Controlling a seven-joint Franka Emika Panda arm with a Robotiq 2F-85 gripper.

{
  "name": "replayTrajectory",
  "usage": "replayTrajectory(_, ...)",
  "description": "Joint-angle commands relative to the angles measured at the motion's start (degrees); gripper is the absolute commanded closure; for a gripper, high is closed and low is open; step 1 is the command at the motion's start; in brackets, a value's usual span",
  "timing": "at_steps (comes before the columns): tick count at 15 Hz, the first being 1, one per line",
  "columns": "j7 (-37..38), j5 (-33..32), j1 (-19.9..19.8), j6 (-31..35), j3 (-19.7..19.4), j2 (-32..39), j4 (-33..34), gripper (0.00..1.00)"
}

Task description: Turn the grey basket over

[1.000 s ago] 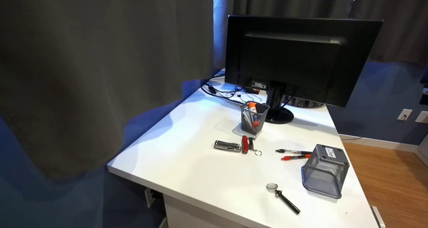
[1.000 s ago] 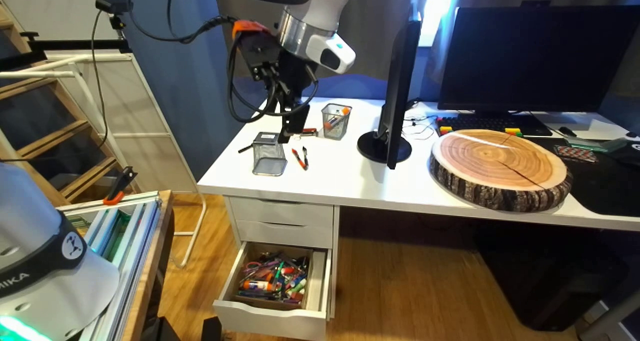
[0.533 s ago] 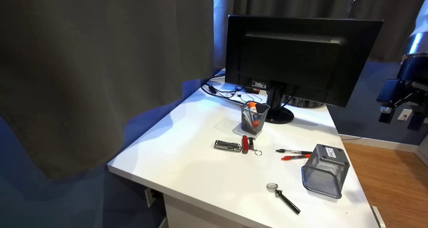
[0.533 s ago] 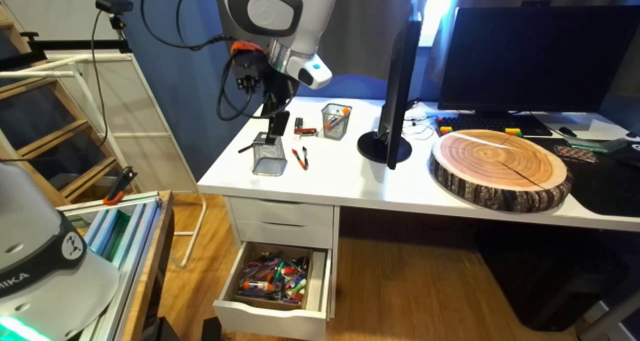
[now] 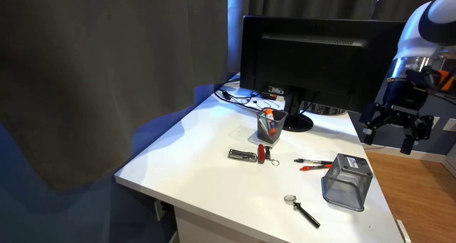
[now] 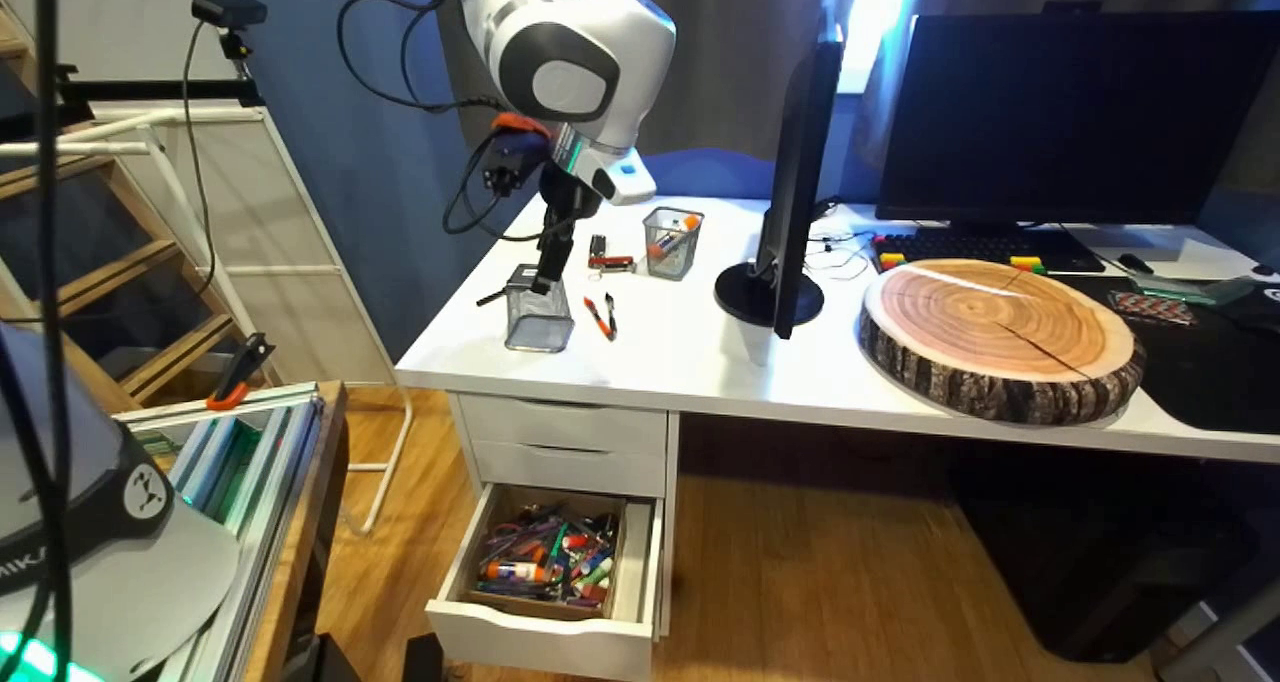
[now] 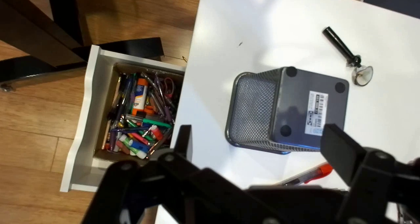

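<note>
White all over, the bench (image 5: 199,186) in an exterior view carries, from the left, a silver tool (image 5: 242,155), a red pocketknife (image 5: 261,154) and a mesh cup (image 5: 266,134) holding a glue stick (image 5: 269,118). Next lie a black-handled glass (image 5: 302,211) and two pens (image 5: 313,161). Near the right edge, the grey basket (image 5: 345,186) stands upside down: its mouth faces down, its flat bottom with a sticker (image 5: 352,162) faces up, and its long way runs up and down. Farthest right, apart from it, the claw (image 5: 388,144) hangs in the air, fingers spread wide.

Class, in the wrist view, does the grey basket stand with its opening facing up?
No, the grey basket sits upside down, the white label on its base facing up.
</note>
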Motion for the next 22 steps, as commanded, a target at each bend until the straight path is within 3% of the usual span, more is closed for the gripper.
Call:
replayTrajectory(1, 1.9, -0.7, 0.7, -0.8, -0.4, 7.2, 7.3, 0.0)
replayTrajectory(11, -0.4, 0.7, 0.6, -6.4, 0.3, 17.3, 18.0, 0.0)
replayTrajectory(20, -1.0, 0.5, 0.8, -11.2, 0.0, 21.2, 22.0, 0.0)
replayTrajectory(21, -0.9, 0.5, 0.8, -11.5, 0.0, 21.5, 22.2, 0.02)
replayTrajectory(22, -0.9, 0.5, 0.9, -11.7, -0.1, 21.7, 22.4, 0.2)
